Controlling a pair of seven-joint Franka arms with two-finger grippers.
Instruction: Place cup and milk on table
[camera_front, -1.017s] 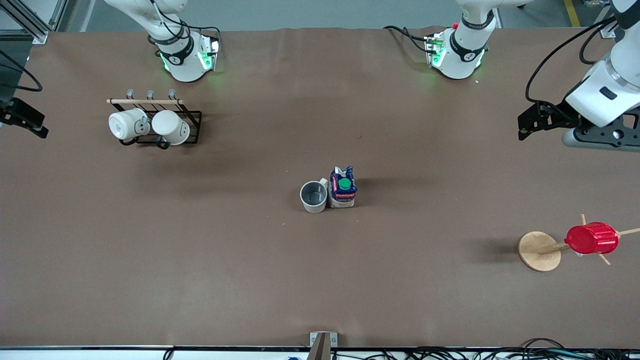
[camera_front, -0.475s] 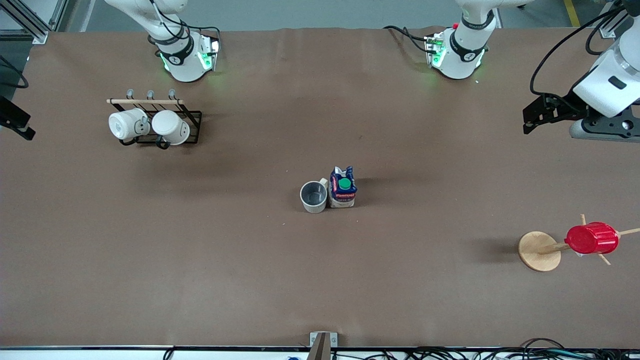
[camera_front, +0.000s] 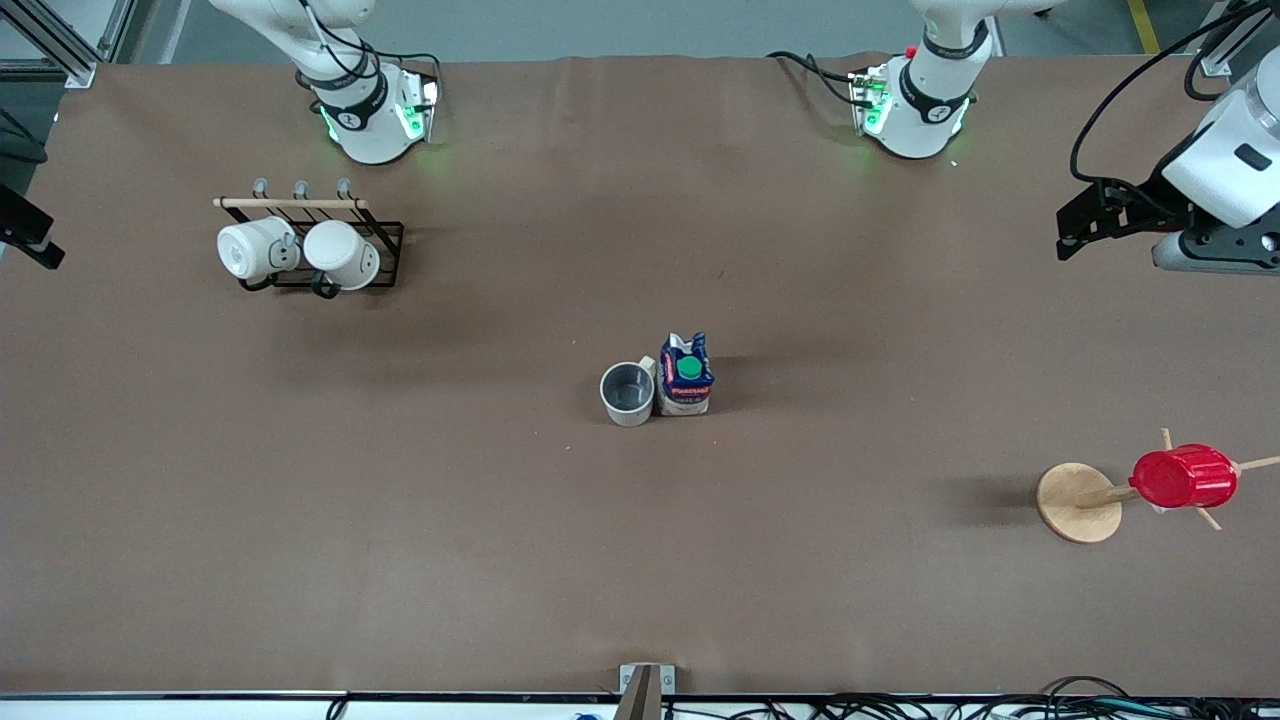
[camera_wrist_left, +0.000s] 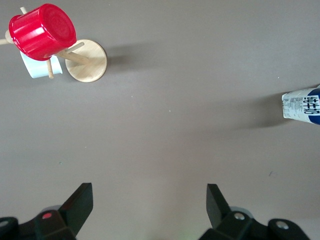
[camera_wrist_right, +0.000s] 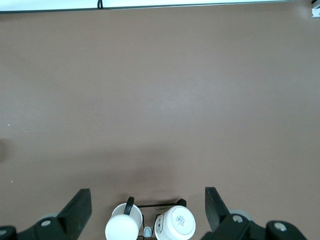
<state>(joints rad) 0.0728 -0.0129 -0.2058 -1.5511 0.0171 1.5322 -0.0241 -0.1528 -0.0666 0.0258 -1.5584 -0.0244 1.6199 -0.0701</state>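
The cup (camera_front: 628, 393), cream-white with a dark grey inside, stands upright in the middle of the table (camera_front: 640, 570). The milk (camera_front: 686, 374) touches it on the side toward the left arm's end; only a slice of the milk (camera_wrist_left: 302, 105) shows in the left wrist view. My left gripper (camera_front: 1088, 222) hangs open and empty over the left arm's end of the table, well away from both; in its wrist view the left gripper (camera_wrist_left: 148, 202) has bare table between its fingers. My right gripper (camera_front: 28, 238) is open and empty over the right arm's end; the right gripper (camera_wrist_right: 148, 205) looks down on the mug rack.
A black wire rack (camera_front: 385, 232) with two white mugs (camera_front: 250, 249) (camera_front: 342, 254) stands near the right arm's base. A red ribbed cup (camera_front: 1183, 476) hangs on a wooden peg stand (camera_front: 1076, 502) toward the left arm's end.
Both grippers have risen a little. The cup and milk have not moved.
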